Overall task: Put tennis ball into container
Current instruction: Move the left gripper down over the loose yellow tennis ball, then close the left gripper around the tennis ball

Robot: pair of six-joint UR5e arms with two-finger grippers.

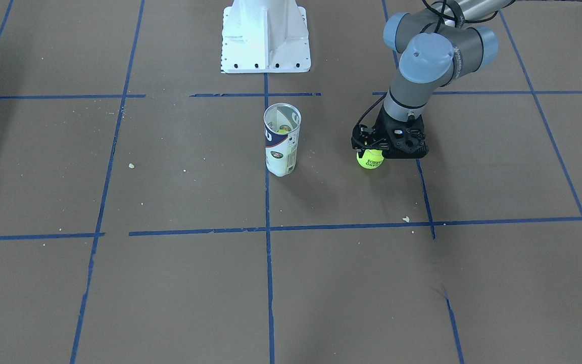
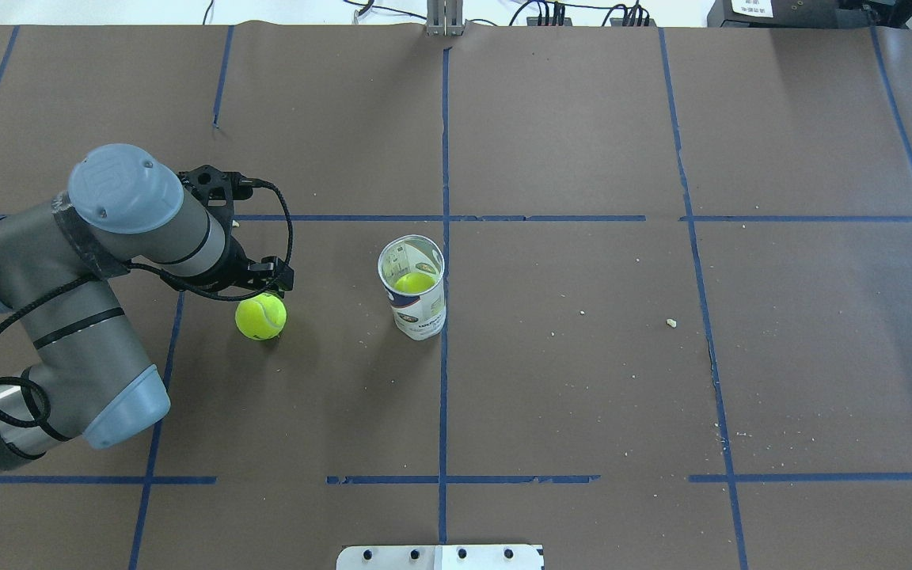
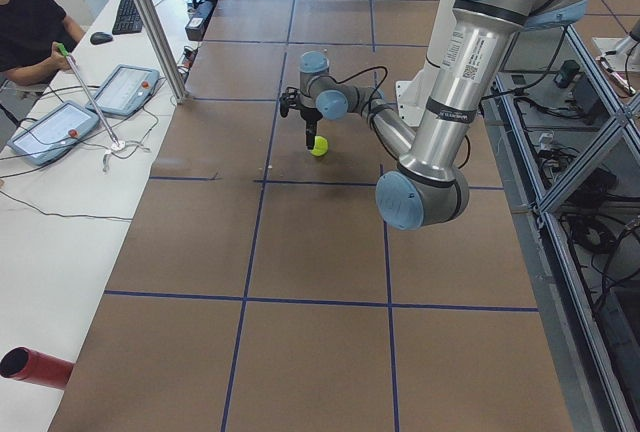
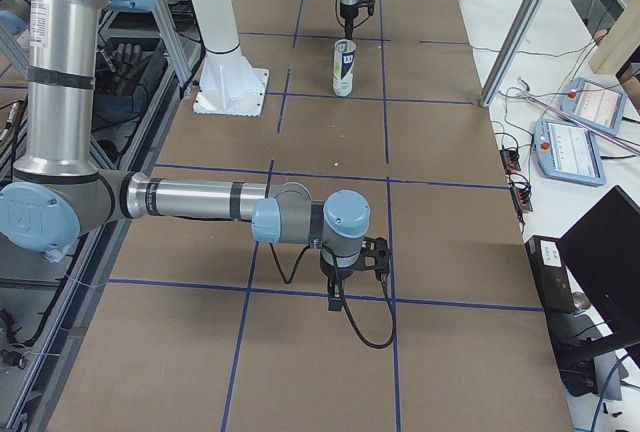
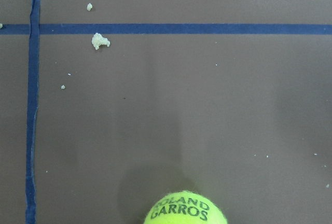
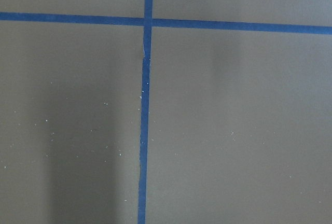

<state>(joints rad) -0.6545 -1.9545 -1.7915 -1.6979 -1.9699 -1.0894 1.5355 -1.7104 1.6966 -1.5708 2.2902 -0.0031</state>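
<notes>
The tennis ball (image 1: pixel 370 160) shows just under the left gripper (image 1: pixel 373 148), whose fingers are hidden. Well apart from it, the white container (image 1: pixel 282 144) stands upright on the brown table (image 1: pixel 170 283), with a yellow-green patch (image 1: pixel 283 131) inside.

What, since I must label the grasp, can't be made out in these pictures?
1. Left claw fingers: front-facing and overhead views, hidden under the claw body; grip on the ball unclear.
2. Ball: left wrist view, cut by the bottom edge.
3. Second ball: overhead, only a patch inside the container.
4. Right claw: right view only, too small to tell open or shut.
</notes>
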